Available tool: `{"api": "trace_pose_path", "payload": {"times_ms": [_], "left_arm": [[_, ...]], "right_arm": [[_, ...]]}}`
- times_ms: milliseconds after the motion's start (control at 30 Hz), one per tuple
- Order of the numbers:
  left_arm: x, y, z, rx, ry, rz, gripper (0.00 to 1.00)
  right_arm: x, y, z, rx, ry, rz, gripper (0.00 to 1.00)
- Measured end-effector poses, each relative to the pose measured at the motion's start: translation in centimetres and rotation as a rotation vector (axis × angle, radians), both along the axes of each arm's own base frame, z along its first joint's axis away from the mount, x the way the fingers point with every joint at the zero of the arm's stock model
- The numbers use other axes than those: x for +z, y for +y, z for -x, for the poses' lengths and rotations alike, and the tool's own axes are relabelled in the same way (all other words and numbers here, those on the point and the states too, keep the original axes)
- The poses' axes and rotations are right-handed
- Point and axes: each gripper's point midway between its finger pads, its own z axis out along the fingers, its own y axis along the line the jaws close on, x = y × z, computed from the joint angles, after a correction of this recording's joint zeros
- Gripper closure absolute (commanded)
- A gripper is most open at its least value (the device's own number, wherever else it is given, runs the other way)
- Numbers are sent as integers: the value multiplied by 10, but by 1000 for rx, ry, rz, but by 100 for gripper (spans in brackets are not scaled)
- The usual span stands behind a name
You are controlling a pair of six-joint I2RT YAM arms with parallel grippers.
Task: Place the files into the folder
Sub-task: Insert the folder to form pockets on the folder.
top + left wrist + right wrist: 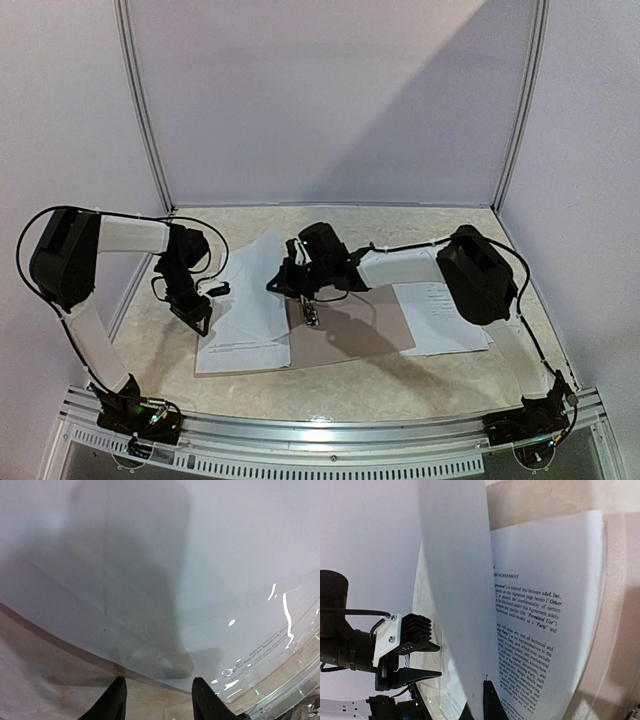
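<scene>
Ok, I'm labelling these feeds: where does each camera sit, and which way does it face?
Top: above and behind the bases, looking down on table, folder and sheets; left arm and right arm show whole.
Left wrist: on the left arm, facing down at a white sheet; its own fingers at the bottom.
Right wrist: on the right arm, facing left along a lifted sheet and a printed page; both own fingers show.
Shared: top and right wrist both show the left gripper.

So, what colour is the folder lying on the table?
Brown-tan, plain; the folder shows best in the top external view.
</scene>
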Motion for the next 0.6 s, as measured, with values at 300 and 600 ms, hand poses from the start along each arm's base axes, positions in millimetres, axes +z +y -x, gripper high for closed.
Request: {"api": "trace_pose_path", "payload": {"times_ms": [300,600], "left_arm": [[0,1,0,5,4,3,53],[0,1,0,12,7,11,54]], "right_arm": [[-36,11,29,179,5,10,100],[-36,5,40,287,-72,53,98]]}}
